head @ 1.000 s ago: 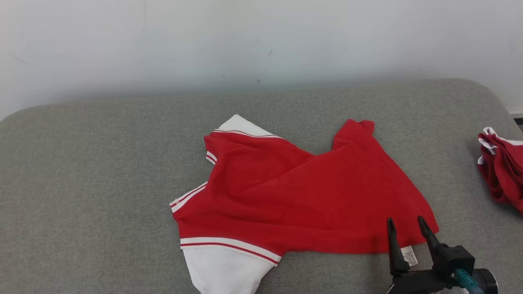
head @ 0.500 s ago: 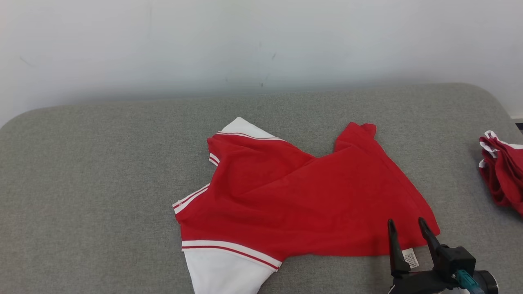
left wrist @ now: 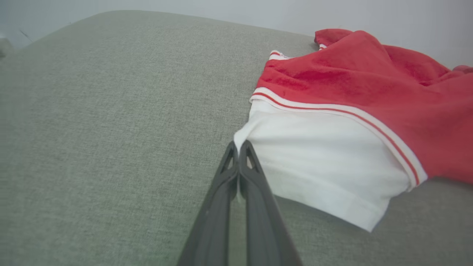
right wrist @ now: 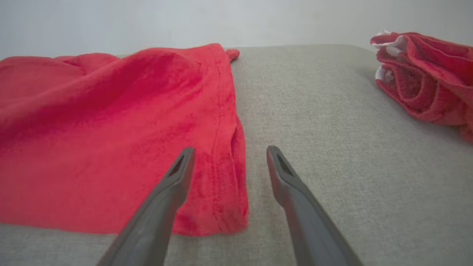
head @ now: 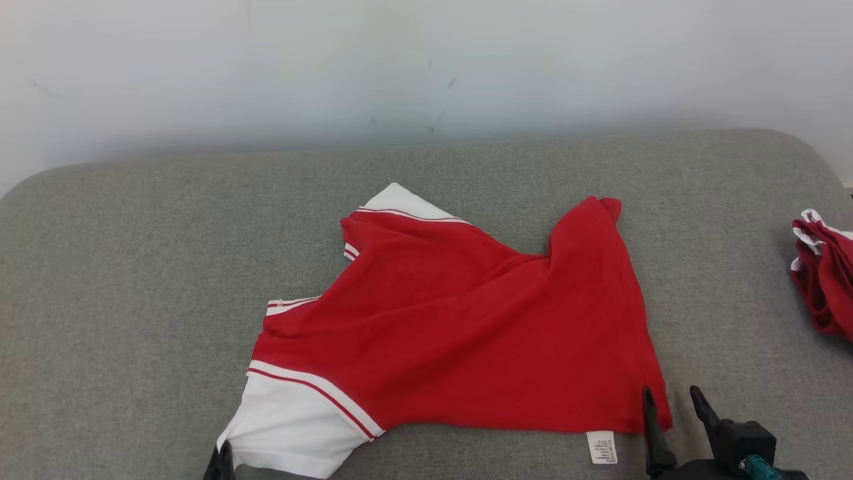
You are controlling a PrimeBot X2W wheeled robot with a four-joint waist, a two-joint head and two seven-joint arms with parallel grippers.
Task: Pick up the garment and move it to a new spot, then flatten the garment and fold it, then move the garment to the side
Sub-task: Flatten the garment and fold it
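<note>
Well, the grey cushion (head: 133, 267) is wide, and the shirt (head: 466, 320) lies midway across it, still rumpled, well apart from the red pile (head: 823, 287) at the right. The left gripper (left wrist: 238, 146) is clenched on a corner of the white sleeve (left wrist: 325, 155). The right gripper (right wrist: 230, 155) hangs spread astride the shirt's near corner, holding nothing. If the left pulls on alone, I'd expect the cloth to drag and bunch, or that thin pinch to slip. Since a second ago the sleeve has been drawn out leftward, the body stretched flatter, and the label (head: 601, 447) now lies clear of the right fingers.
</note>
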